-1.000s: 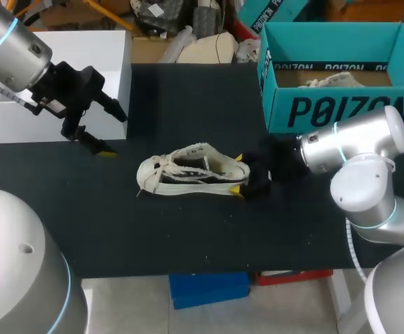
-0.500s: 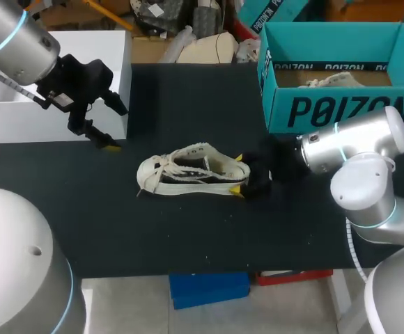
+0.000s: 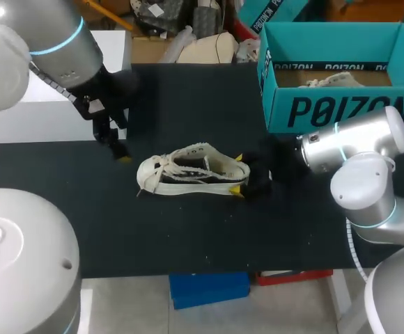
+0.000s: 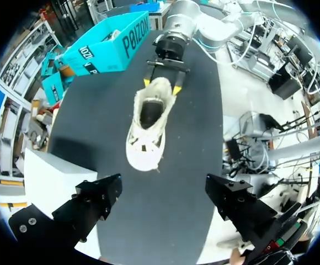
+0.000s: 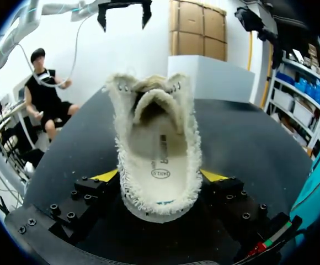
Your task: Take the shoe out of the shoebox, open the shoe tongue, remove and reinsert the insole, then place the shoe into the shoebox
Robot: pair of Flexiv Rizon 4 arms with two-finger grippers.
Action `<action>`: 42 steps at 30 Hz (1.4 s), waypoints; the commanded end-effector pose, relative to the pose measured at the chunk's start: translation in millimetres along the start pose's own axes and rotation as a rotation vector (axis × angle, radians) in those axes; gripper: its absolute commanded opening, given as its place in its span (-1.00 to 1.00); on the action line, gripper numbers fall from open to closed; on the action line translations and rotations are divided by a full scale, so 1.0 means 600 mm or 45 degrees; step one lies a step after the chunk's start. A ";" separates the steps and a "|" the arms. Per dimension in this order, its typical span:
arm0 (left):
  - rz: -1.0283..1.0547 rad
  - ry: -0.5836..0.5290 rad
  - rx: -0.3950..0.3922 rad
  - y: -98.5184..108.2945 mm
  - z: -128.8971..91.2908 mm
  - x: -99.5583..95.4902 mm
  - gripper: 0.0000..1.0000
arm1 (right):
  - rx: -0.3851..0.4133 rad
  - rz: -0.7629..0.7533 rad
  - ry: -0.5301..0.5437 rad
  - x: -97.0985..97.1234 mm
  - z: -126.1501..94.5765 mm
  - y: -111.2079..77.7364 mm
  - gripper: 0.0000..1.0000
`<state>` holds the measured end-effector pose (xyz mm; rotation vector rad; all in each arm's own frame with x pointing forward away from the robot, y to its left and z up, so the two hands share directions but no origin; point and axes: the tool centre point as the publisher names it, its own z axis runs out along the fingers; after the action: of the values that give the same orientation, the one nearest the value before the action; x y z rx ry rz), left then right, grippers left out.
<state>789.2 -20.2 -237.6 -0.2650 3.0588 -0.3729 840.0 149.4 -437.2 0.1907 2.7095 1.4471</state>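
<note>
You have one shoe (image 3: 191, 170) out on the black bench (image 3: 188, 236), one teal shoebox (image 3: 334, 104), one white box (image 3: 21, 118) and two claws. The shoe lies near the middle of the bench, with its toe toward your left side and its heel toward your right. The right claw (image 3: 240, 174) pinches the heel, one yellow tip on each side. The left claw (image 3: 115, 147) hangs near the toe, just beside the near corner of the white box; its fingers are spread wide, nothing is between them, and it does not touch the shoe. The shoebox stands open at the far right corner of the bench, well apart from the shoe. Inside it the head view shows one pale thing with laces (image 3: 331, 81), probably a second shoe, but you cannot be sure. The white box sits at the far left edge. There is open bench in front of the shoe up to the near edge, and also behind it toward the far edge. The right wrist view alone looks into the shoe (image 5: 154, 138) from the heel and shows the insole (image 5: 160, 165) lying flat inside. The left wrist view alone shows the shoe (image 4: 149, 124) from the toe end, with the right claw (image 4: 163, 83) at its heel.
</note>
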 end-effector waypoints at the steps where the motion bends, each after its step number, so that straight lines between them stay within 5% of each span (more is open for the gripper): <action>1: -0.002 0.006 -0.122 -0.008 0.001 -0.005 1.00 | 0.003 0.001 -0.002 -0.001 0.006 -0.001 -1.00; 4: -0.230 0.012 -0.177 -0.018 0.004 -0.015 1.00 | 0.003 0.001 -0.002 -0.001 0.006 -0.001 -1.00; 10: -1.015 0.085 -0.584 -0.036 0.025 -0.046 1.00 | 0.003 0.001 -0.002 -0.001 0.006 -0.001 -1.00; 14: -1.601 0.152 -0.639 -0.014 0.032 -0.049 1.00 | 0.003 0.001 -0.002 -0.001 0.006 -0.001 -1.00; 30: -1.793 0.006 -0.668 -0.016 0.030 -0.047 1.00 | 0.003 0.001 -0.002 -0.001 0.006 -0.001 -1.00; 34: -1.980 -0.156 -0.542 -0.042 0.036 -0.032 1.00 | 0.003 0.001 -0.002 -0.001 0.006 -0.001 -1.00; 42: -2.052 -0.217 -0.433 -0.088 0.067 -0.018 1.00 | 0.003 0.001 -0.002 -0.001 0.006 -0.001 -1.00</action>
<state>808.0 -64.5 -255.2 -2.0728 2.4881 0.1657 840.5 149.5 -437.0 0.1903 2.7101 1.4475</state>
